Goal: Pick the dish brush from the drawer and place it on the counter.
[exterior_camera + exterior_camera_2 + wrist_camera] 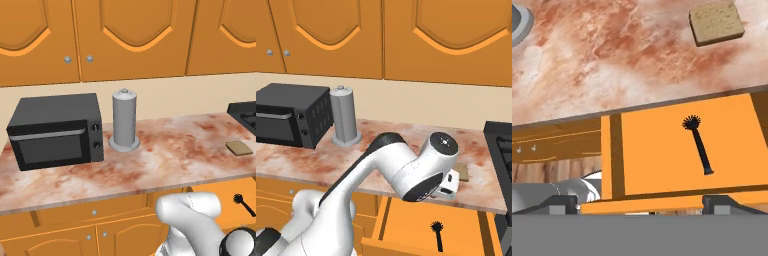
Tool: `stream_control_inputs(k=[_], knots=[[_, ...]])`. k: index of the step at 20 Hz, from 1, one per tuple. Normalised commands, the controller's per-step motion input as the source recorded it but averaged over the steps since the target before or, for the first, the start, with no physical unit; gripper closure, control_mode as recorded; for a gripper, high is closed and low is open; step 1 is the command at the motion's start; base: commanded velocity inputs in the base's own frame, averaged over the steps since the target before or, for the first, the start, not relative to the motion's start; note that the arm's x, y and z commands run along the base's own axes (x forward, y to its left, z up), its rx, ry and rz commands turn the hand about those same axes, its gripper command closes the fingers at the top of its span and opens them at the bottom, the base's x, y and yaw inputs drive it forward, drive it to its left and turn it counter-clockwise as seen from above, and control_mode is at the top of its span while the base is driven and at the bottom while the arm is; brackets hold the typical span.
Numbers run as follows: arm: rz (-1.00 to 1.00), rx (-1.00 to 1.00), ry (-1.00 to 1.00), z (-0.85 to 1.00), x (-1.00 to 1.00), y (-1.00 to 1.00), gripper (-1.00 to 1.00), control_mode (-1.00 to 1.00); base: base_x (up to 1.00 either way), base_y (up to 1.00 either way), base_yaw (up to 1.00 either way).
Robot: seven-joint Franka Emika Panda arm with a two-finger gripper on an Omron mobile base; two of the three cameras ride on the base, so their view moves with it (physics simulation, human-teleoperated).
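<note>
The gripper (639, 202) hangs above the open drawer (657, 155), its fingertips (559, 202) spread wide with nothing between them. Ahead of the right fingertip the brush (698, 145) lies flat on the drawer floor, well clear of both tips, head pointing toward the counter (612, 55) beyond. Further ahead and to the right a sponge (716, 22) sits on the counter.
</note>
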Motion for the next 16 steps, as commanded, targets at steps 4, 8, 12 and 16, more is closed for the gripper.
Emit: stream_control_inputs(k=[4, 8, 12, 16], knots=[[0.0, 0.0, 0.19, -0.43, 0.0, -0.89, -1.0, -1.0, 0.0, 0.0, 0.0], [0.0, 0.0, 0.15, -0.54, 0.0, -0.57, -1.0, -1.0, 0.0, 0.0, 0.0], [0.02, -0.05, 0.05, -0.69, 0.0, -0.12, -1.0, -1.0, 0.0, 0.0, 0.0], [0.12, -0.14, 0.09, -0.7, 0.1, 0.0, -1.0, -1.0, 0.0, 0.0, 0.0]])
